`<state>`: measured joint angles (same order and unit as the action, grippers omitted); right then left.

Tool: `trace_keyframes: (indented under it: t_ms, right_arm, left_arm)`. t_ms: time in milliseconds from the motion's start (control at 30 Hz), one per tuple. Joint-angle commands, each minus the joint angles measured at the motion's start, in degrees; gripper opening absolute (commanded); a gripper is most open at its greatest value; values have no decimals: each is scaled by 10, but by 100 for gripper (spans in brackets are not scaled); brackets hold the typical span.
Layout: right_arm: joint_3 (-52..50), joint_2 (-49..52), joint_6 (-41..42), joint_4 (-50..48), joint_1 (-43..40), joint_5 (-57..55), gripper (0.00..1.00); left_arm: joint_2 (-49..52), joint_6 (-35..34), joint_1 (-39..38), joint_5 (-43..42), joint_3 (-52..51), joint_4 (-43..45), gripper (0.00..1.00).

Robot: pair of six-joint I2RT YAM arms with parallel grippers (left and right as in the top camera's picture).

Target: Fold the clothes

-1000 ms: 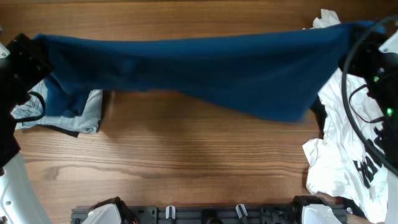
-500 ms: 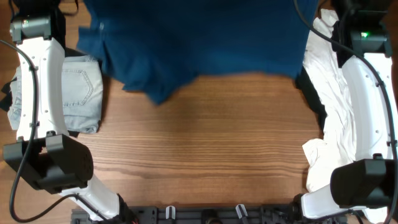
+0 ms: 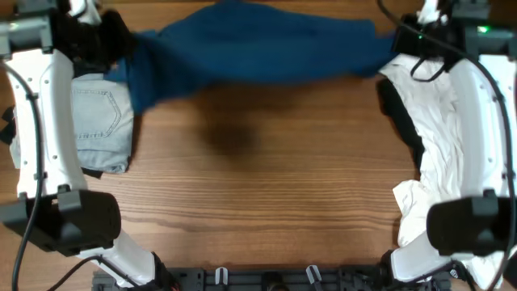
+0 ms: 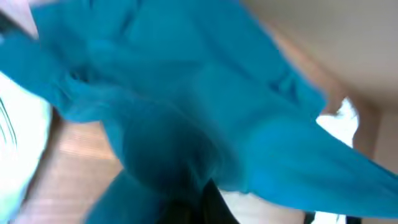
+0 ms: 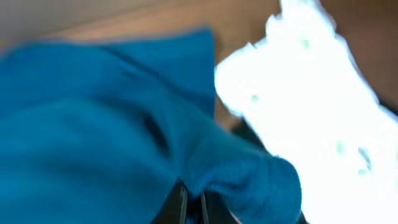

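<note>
The dark teal-blue shirt [image 3: 258,44] hangs stretched across the far side of the table, held up at both ends. My left gripper [image 3: 113,44] is shut on its left end at the far left. My right gripper [image 3: 400,40] is shut on its right end at the far right. In the left wrist view the shirt [image 4: 186,106] covers much of the frame, blurred, and the jaw tips show at the bottom. In the right wrist view the shirt [image 5: 112,124] bunches over the jaws [image 5: 193,205], which stand nearly closed with fabric between them.
Light-blue denim shorts [image 3: 101,121] lie at the left by my left arm. A white T-shirt with black lettering [image 3: 452,178] lies along the right side, also showing in the right wrist view [image 5: 311,93]. Bare wood tabletop [image 3: 258,186] fills the middle and front.
Both grippers have carried the shirt down and moved closer together. It was held high over the back half; now it is a narrower band hanging lower and farther back.
</note>
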<state>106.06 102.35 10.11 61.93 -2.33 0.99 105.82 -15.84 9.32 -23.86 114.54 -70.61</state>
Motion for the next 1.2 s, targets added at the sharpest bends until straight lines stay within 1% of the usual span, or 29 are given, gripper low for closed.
trace_keyframes:
  t_ms: [0,33,100,167,200,300,400,467,533,600,667,733,767,800,833,900,933,967,1000,1033,1067,1100,1133,1167]
  right_arm:
    - [-1,33,-10,92,-3,-32,4]
    - [-1,38,-10,120,-3,-32,4]
    - [-3,42,-9,179,-3,-33,4]
    - [-8,42,23,231,-3,-70,4]
    - [-16,42,45,271,-3,-90,4]
    - [-41,41,51,297,-3,-89,4]
    - [-118,32,67,282,-3,-89,4]
    - [-195,5,82,250,-3,-86,4]
    - [-259,-34,98,222,-3,-86,4]
    - [-318,-91,122,190,-3,-86,4]
    - [-342,-124,134,171,-3,-87,4]
    - [-344,-135,143,166,-3,-92,4]
    - [-344,-136,144,157,-3,-92,4]
    - [-344,-136,145,143,-3,-91,4]
    - [-344,-136,145,129,-3,-88,4]
    - [-344,-136,145,118,-3,-87,4]
    - [-344,-136,145,114,-3,-87,4]
    - [-344,-136,145,111,-3,-87,4]
    - [-344,-136,144,111,-3,-87,4]
    - [-344,-136,142,109,-3,-87,4]
    - [-344,-136,140,107,-3,-87,4]
    - [-344,-136,140,103,-3,-87,4]
    - [-344,-136,140,97,-3,-87,4]
    - [-344,-136,140,94,-3,-87,4]
  left_arm:
    - [4,39,-9,12,-90,-44,4]
    - [4,40,-9,12,-115,-53,4]
    - [4,70,-9,12,-181,-94,4]
    - [4,101,-10,12,-233,-139,4]
    - [3,136,-10,12,-274,-174,4]
    - [-11,142,-9,16,-345,-173,4]
    - [-60,132,1,29,-419,-146,4]
    - [-116,98,21,54,-448,-132,4]
    - [-175,59,49,85,-465,-116,4]
    - [-229,57,75,83,-475,-121,4]
    - [-252,57,81,83,-480,-134,4]
    - [-255,57,81,82,-482,-134,4]
    - [-255,57,81,63,-483,-131,4]
    - [-255,58,81,33,-483,-119,4]
    - [-255,57,80,22,-483,-100,4]
    - [-255,57,81,23,-483,-73,4]
    - [-255,57,80,23,-483,-57,11]
    - [-254,57,80,23,-483,-42,15]
    - [-254,49,80,23,-483,-35,22]
    - [-254,49,80,23,-483,-35,27]
    - [-254,49,81,30,-483,-34,49]
    - [-254,49,81,53,-483,-21,64]
    - [-254,48,81,66,-483,1,64]
    - [-254,43,82,66,-483,47,61]
